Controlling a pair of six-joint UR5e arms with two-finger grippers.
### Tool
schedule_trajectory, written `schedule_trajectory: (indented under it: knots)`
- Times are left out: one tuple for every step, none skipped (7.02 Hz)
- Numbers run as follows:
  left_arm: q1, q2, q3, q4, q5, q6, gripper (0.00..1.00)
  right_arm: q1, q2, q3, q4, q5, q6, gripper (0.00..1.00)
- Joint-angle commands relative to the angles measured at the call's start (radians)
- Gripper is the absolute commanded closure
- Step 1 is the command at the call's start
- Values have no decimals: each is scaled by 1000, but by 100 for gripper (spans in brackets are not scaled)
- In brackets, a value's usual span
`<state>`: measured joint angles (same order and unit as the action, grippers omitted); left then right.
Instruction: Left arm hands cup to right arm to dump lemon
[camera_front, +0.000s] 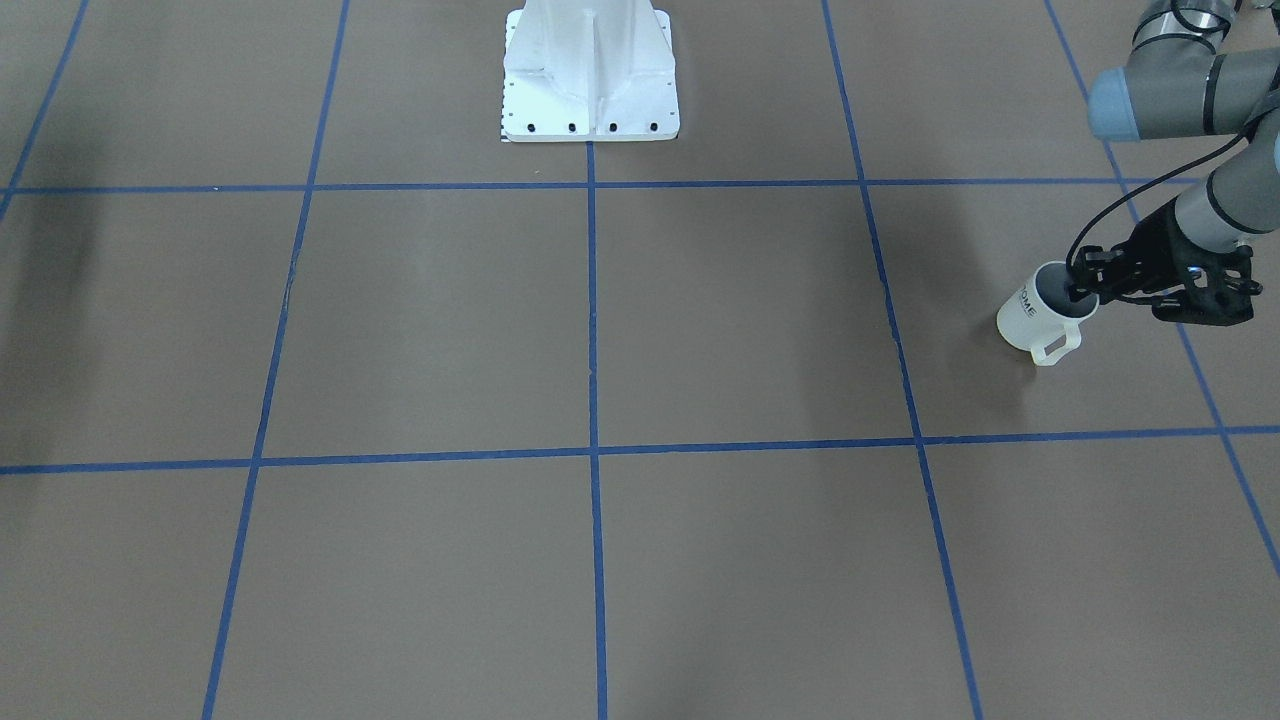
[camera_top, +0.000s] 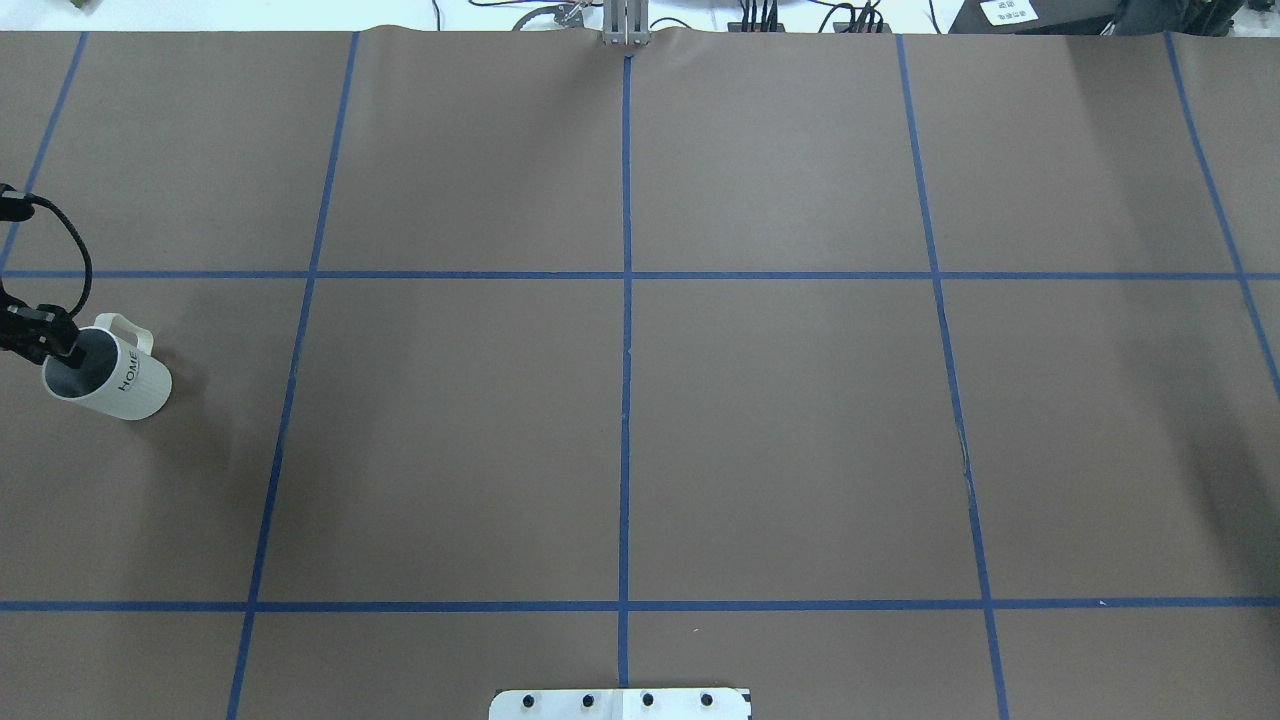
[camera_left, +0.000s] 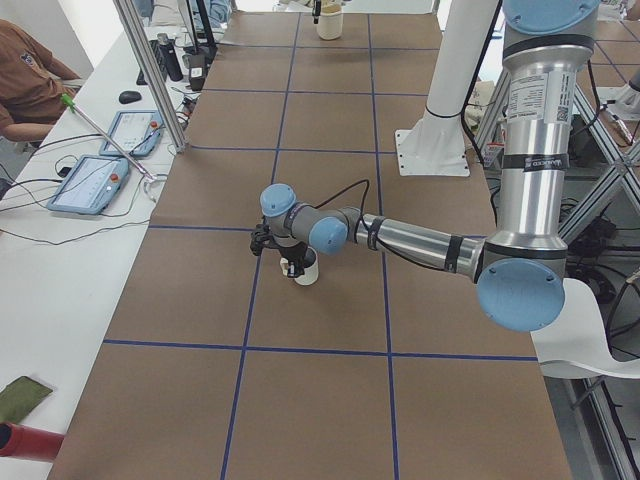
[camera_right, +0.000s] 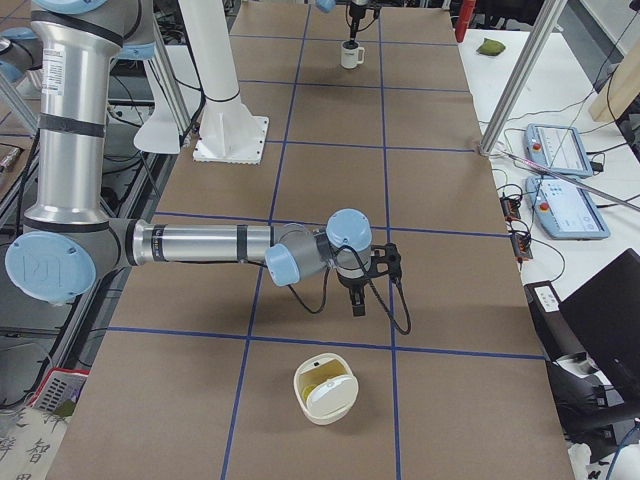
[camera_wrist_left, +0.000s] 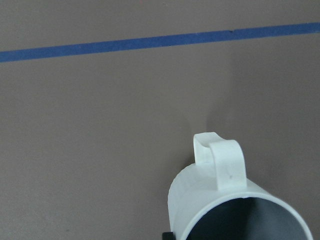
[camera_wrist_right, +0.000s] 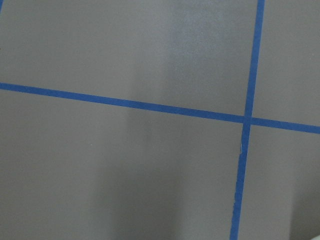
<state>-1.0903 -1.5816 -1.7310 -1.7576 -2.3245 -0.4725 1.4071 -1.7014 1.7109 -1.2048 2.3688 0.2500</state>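
Left arm: the left arm (camera_left: 420, 240) reaches low across the table (camera_top: 780, 430) toward the 9 o'clock edge in the overhead view.
Left claw: the left gripper (camera_front: 1082, 288) is opening at the cup's rim, with one finger inside the mouth and the other outside the wall.
Grip spot: in the overhead view, it straddles the rim at about 9 o'clock.
Cup: the cream mug (camera_top: 120, 385) sits at the far 9 o'clock side of the table in the overhead view, mouth up. The pictures do not settle whether its base touches the paper.
Handle: the squarish handle (camera_wrist_left: 222, 162) points to about 1 o'clock in the overhead view, clear of the claw.
Lettering: black "HOME" (camera_top: 130, 372) runs along the side wall.
Mug inside: dark grey in the left wrist view, where only part of it shows and the contents are hidden.
Surface: brown paper crossed by blue tape lines (camera_top: 626, 400).
Pedestal: a white base (camera_front: 590, 70) stands at 12 o'clock in the front-facing view.
Right arm: the right arm (camera_right: 200, 243) stretches level over the table, well apart from the mug.
Right claw: the right gripper (camera_right: 357, 303) points down above the paper. I cannot tell whether its fingers are spread or pressed together.
Bowl: a cream rounded-square bowl (camera_right: 325, 417) lies at about 7 o'clock from the right claw in the right-end view. It holds a pale yellow bit and a white bit, both too small to name.
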Motion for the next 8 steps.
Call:
schedule_trajectory:
  knots:
    - [-20, -12, -28, 3, 1, 9, 0, 25, -4, 24, 11, -14, 14, 0]
    - [-99, -17, -29, 4, -7, 34, 0, 27, 49, 30, -86, -43, 26, 0]
    - [-152, -17, -15, 16, -10, 128, 0, 45, 93, 44, -230, -45, 14, 0]
    - [-213, -18, 28, 15, -12, 152, 0, 65, 98, 50, -281, -46, -6, 0]
    - [-265, -34, 97, 14, -13, 223, 0, 81, 98, 50, -326, -46, -59, 0]
    - [-326, -56, 170, 17, -16, 298, 0, 114, 101, 52, -402, -46, -172, 0]
    - [-374, -67, 233, 17, -42, 304, 0, 115, 108, 52, -471, -48, -228, 0]
    - [-425, -72, 251, 42, -97, 304, 0, 110, 106, 53, -498, -51, -232, 0]
